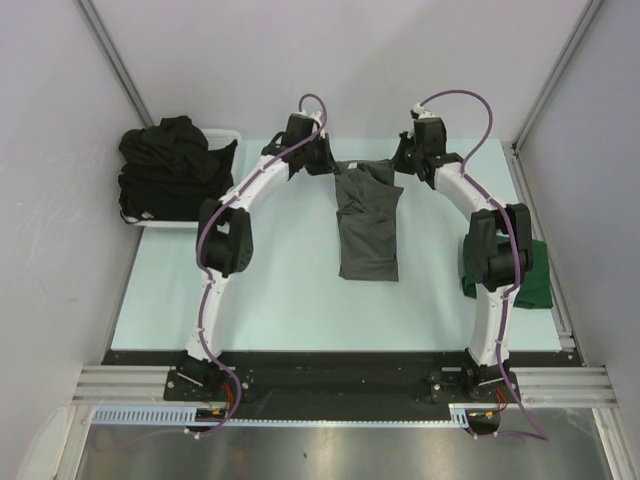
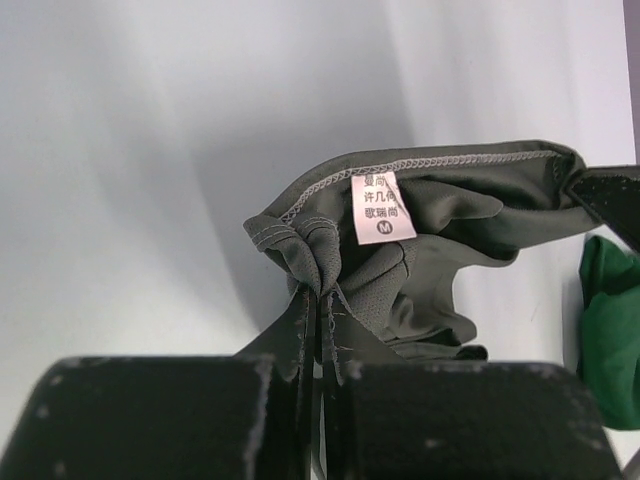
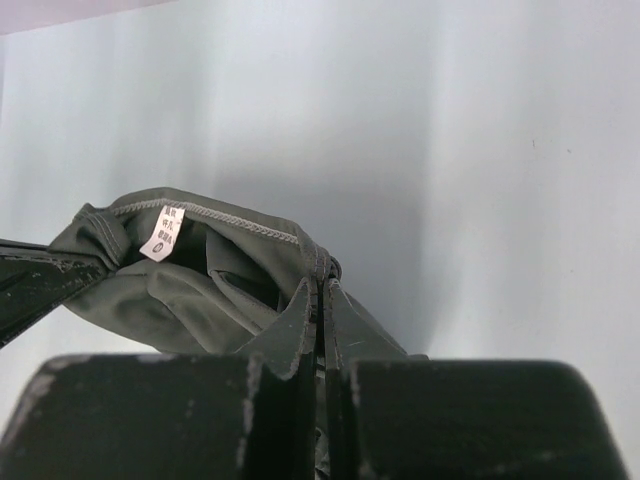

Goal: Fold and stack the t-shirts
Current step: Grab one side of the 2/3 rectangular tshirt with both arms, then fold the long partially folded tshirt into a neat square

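Note:
A charcoal grey t-shirt [image 1: 368,225] hangs between both arms at the far middle of the table, its lower part lying folded on the surface. My left gripper [image 1: 322,165] is shut on its left top edge [image 2: 300,245], close to the white neck label [image 2: 381,207]. Shut on the right top edge [image 3: 318,262] is my right gripper [image 1: 402,160]. A dark green t-shirt [image 1: 532,275] lies at the right edge, partly hidden by the right arm. Black t-shirts [image 1: 172,165] are heaped at the far left.
A white basket [image 1: 226,135] holds the black heap at the far left corner. Grey walls close in the table [image 1: 280,300] on three sides. The green shirt [image 2: 610,335] shows at the right of the left wrist view.

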Robot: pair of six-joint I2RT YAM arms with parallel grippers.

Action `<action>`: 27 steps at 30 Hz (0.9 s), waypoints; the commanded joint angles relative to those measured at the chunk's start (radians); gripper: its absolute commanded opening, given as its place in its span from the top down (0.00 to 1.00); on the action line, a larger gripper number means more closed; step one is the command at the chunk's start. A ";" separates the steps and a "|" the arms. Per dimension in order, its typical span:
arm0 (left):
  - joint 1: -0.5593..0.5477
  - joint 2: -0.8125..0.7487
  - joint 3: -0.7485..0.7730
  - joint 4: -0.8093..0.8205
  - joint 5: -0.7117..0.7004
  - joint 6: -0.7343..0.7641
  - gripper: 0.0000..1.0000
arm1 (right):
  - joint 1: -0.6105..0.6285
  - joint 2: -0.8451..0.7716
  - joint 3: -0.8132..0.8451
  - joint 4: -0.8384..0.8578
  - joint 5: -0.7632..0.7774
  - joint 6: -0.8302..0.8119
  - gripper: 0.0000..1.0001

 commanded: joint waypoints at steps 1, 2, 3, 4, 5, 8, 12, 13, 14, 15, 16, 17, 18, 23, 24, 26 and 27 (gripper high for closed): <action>0.000 -0.102 0.027 -0.045 0.038 0.050 1.00 | 0.008 -0.079 -0.011 0.032 0.024 -0.023 1.00; 0.000 -0.110 0.020 -0.046 0.043 0.056 1.00 | 0.008 -0.081 -0.012 0.030 0.025 -0.025 1.00; 0.000 -0.114 0.006 -0.047 0.046 0.058 1.00 | 0.008 -0.084 -0.015 0.030 0.027 -0.027 1.00; 0.000 -0.130 -0.003 -0.047 0.049 0.061 1.00 | 0.008 -0.089 -0.021 0.032 0.027 -0.031 1.00; 0.000 -0.134 -0.011 -0.049 0.050 0.065 1.00 | 0.008 -0.096 -0.023 0.033 0.027 -0.033 1.00; 0.000 -0.151 -0.025 -0.061 0.053 0.079 1.00 | 0.005 -0.107 -0.026 0.027 0.027 -0.036 1.00; 0.000 -0.165 -0.016 -0.073 0.058 0.088 1.00 | 0.006 -0.122 -0.029 0.022 0.038 -0.043 1.00; 0.000 -0.168 -0.016 -0.075 0.061 0.088 1.00 | 0.006 -0.125 -0.028 0.022 0.038 -0.046 1.00; 0.000 -0.173 -0.016 -0.070 0.064 0.088 1.00 | 0.008 -0.127 -0.028 0.024 0.039 -0.050 1.00; 0.000 -0.174 -0.014 -0.070 0.064 0.087 1.00 | 0.008 -0.131 -0.026 0.024 0.039 -0.051 1.00; 0.000 -0.176 -0.014 -0.069 0.073 0.084 1.00 | 0.008 -0.133 -0.024 0.024 0.039 -0.053 1.00; -0.002 -0.174 -0.013 -0.069 0.075 0.084 1.00 | 0.006 -0.136 -0.024 0.027 0.039 -0.053 1.00; -0.002 -0.176 -0.013 -0.072 0.076 0.082 1.00 | 0.008 -0.139 -0.024 0.029 0.039 -0.054 1.00; -0.009 -0.191 -0.028 -0.081 0.083 0.093 1.00 | 0.014 -0.154 -0.029 0.019 0.029 -0.045 1.00; -0.011 -0.193 -0.031 -0.085 0.081 0.093 1.00 | 0.016 -0.158 -0.037 0.019 0.027 -0.040 1.00; -0.014 -0.205 -0.051 -0.084 0.086 0.094 1.00 | 0.019 -0.170 -0.046 0.016 0.022 -0.034 1.00; -0.014 -0.208 -0.057 -0.087 0.090 0.093 1.00 | 0.020 -0.173 -0.050 0.013 0.022 -0.022 1.00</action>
